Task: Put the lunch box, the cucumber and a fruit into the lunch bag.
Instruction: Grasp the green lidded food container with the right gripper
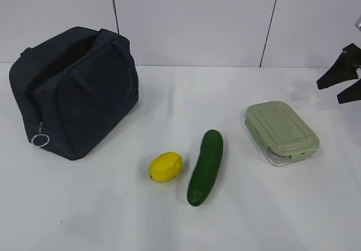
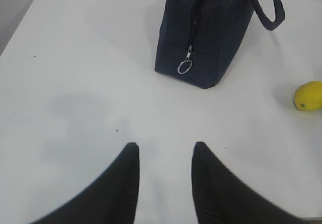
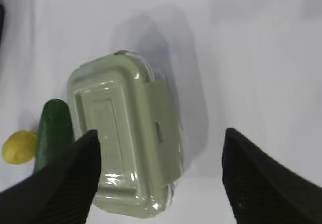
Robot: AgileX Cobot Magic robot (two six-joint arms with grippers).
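The navy lunch bag point(image 1: 73, 90) stands on the white table point(image 1: 282, 217), its top seemingly unzipped. To its right lie the lemon point(image 1: 165, 167), then the cucumber point(image 1: 206, 167), then the sage-lidded lunch box point(image 1: 281, 133). The right gripper point(image 3: 161, 178) hangs spread wide to the right of the lunch box, holding nothing. The left gripper point(image 2: 165, 178), fingers partly apart and empty, hovers before the bag's ring pull point(image 2: 184, 67).
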